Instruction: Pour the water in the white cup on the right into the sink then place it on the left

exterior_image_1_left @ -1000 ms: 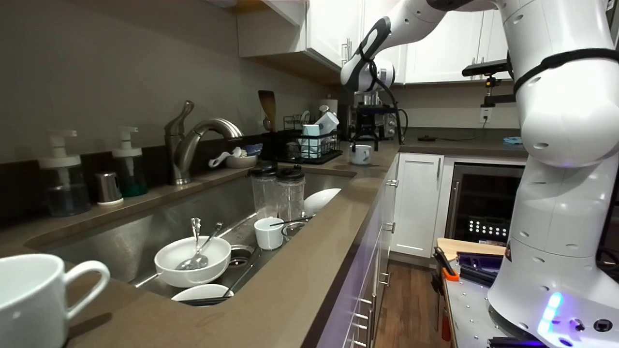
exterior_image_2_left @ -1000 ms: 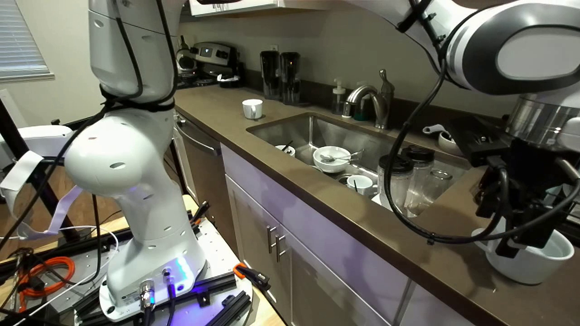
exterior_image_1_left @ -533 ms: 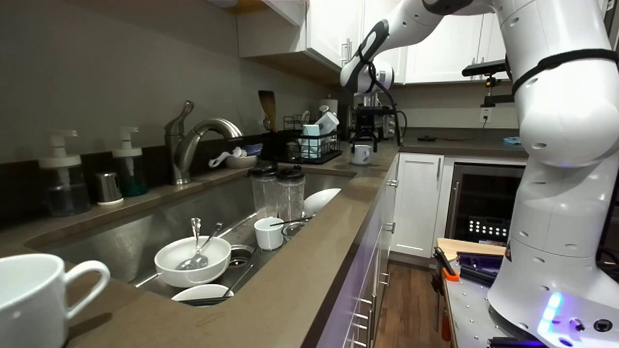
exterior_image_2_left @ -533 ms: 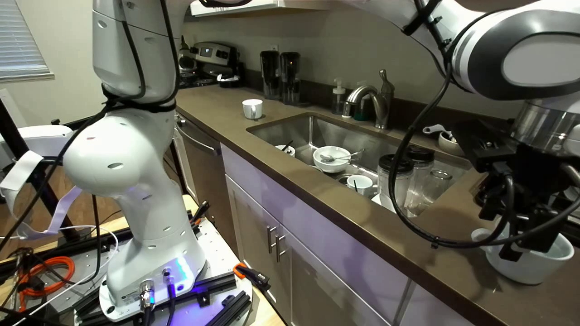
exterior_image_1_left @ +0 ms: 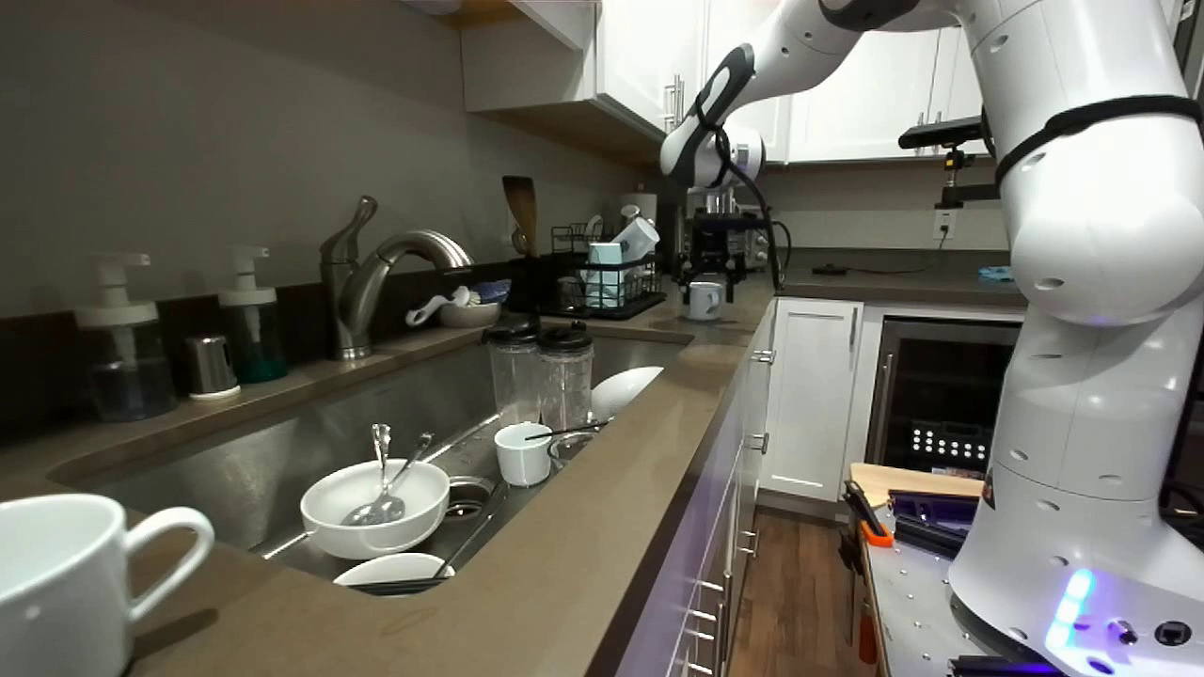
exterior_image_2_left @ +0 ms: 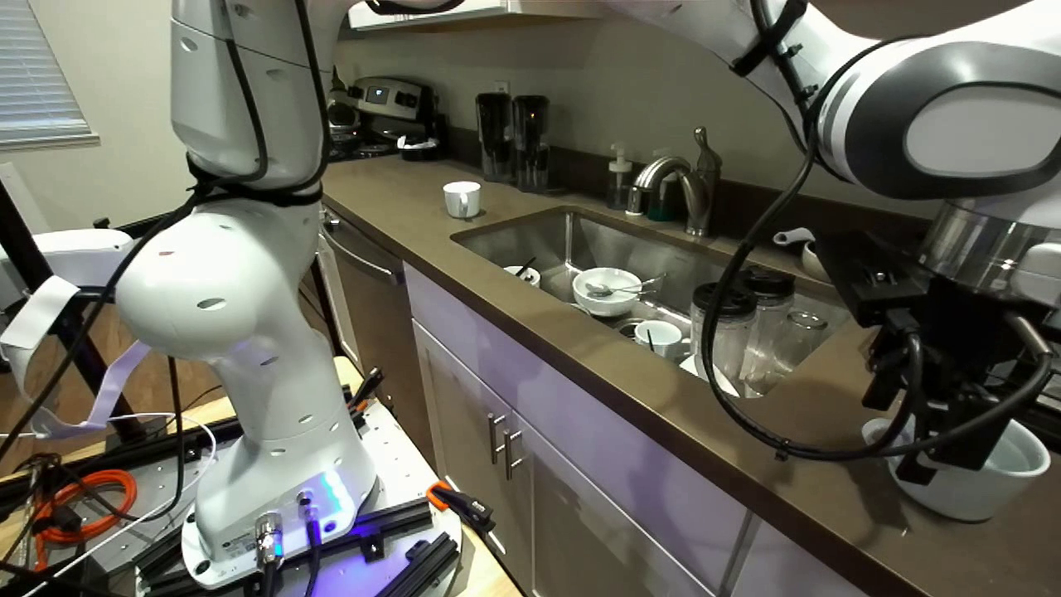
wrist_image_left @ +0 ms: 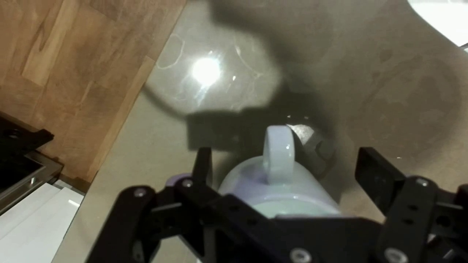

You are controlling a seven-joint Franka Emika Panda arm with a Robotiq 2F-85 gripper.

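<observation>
Claw [wrist_image_left: 284, 157] slightly lower; jaws spread wide, gripping nothing; white cup [wrist_image_left: 279, 179] between them.

In an exterior view, I find the wall [exterior_image_1_left: 235, 141] rather dim, while the upper cabinets [exterior_image_1_left: 865, 103] are brighter. The lamp [exterior_image_2_left: 336, 491] on my base [exterior_image_2_left: 257, 481] glows blue in both exterior views, and the lower cabinet fronts [exterior_image_2_left: 572, 414] carry a violet tint. In the wrist view, a strong glare [wrist_image_left: 206, 71] sits on the counter [wrist_image_left: 161, 138], and a soft-edged shadow [wrist_image_left: 226, 129] lies around the handle [wrist_image_left: 279, 153] of the white cup [wrist_image_left: 248, 182]. The near parts of my claw [wrist_image_left: 285, 160] look dark and slightly blurred.
</observation>
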